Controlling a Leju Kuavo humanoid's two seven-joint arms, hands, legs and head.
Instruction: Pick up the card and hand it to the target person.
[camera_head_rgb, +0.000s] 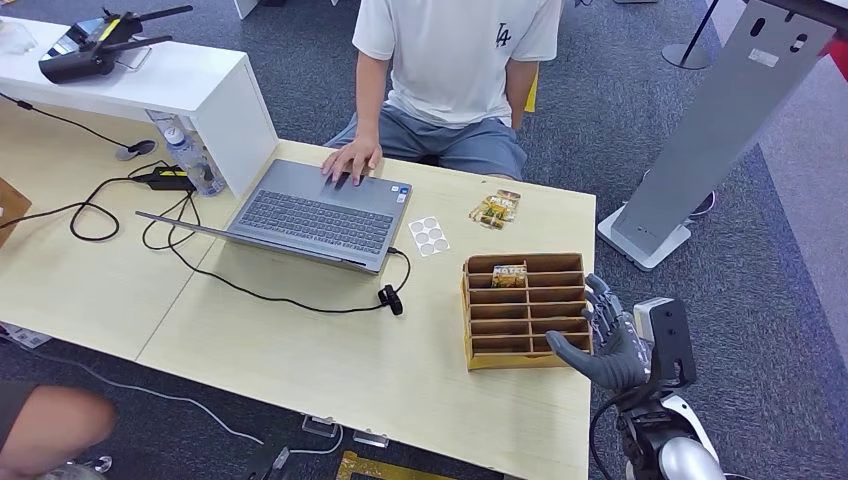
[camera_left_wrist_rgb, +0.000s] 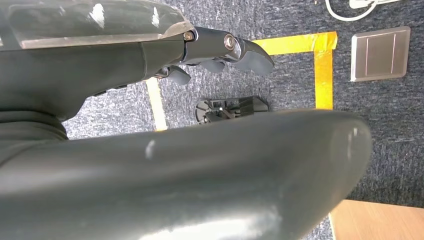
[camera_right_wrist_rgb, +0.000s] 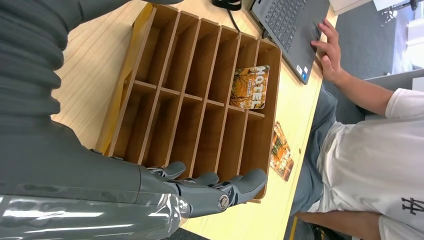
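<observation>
Low in the right of the head view, the right hand (camera_head_rgb: 607, 338) hovers empty with fingers spread, just beside the right edge of the wooden organizer (camera_head_rgb: 524, 309). Its fingers (camera_right_wrist_rgb: 235, 187) reach along the box's rim. 1 card (camera_head_rgb: 509, 275) stands in the organizer's upper-left compartment; more cards (camera_head_rgb: 496, 209) lie on the table (camera_head_rgb: 380, 370) above it. At top centre, a person (camera_head_rgb: 455, 70) rests a hand (camera_head_rgb: 351, 159) on the laptop (camera_head_rgb: 320, 213). Over carpet, the left hand (camera_left_wrist_rgb: 220, 50) holds nothing, fingers open and extended.
</observation>
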